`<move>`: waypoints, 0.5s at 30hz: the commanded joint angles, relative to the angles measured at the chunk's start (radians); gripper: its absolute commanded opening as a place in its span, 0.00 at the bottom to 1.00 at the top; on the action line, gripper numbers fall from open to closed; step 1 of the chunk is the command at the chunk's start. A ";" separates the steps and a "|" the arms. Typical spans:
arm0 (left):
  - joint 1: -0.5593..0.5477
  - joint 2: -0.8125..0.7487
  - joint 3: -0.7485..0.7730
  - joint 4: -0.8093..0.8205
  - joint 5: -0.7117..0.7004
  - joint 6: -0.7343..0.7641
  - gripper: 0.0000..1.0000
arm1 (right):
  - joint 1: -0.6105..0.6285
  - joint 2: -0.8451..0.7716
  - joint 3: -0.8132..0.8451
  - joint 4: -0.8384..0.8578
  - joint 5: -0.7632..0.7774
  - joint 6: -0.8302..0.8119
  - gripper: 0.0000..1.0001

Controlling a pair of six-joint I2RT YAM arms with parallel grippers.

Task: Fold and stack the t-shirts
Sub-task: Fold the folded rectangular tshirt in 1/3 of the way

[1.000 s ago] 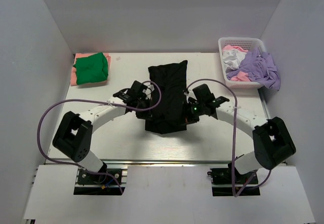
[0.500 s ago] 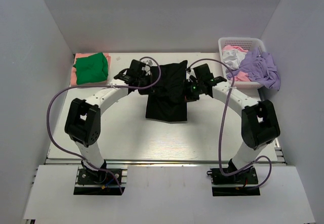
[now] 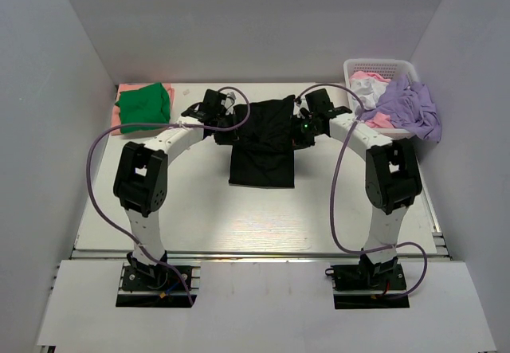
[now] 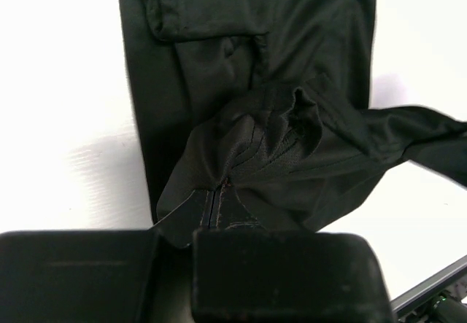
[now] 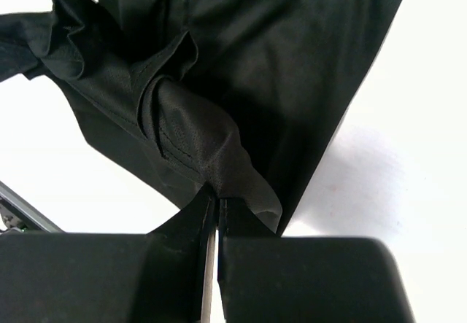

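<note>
Your left pincer (image 3: pixel 226 123) and right pincer (image 3: pixel 304 130) each clench a near-end corner of the black t-shirt (image 3: pixel 263 158); its far end lies up-frame from them, equally near both.

The black t-shirt (image 4: pixel 306 31) is soft, finely woven cloth with a faint sheen and a stitched hem. The left gripper (image 4: pixel 219 195) and right gripper (image 5: pixel 214 203) look like matt black plastic. The table (image 3: pixel 199 209) top is smooth, white and slightly glossy. At far right, the basket (image 3: pixel 381 68) is white plastic lattice. At far left, the green t-shirt (image 3: pixel 143 104) is matt cloth.
</note>
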 commanded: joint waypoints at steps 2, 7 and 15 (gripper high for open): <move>0.017 0.021 0.059 0.011 0.030 0.030 0.00 | -0.017 0.040 0.074 -0.017 -0.020 -0.022 0.00; 0.035 0.077 0.080 0.035 0.067 0.030 0.00 | -0.034 0.110 0.134 -0.011 -0.048 -0.036 0.00; 0.064 0.111 0.135 0.124 0.024 0.021 0.75 | -0.066 0.170 0.152 0.242 -0.122 0.002 0.16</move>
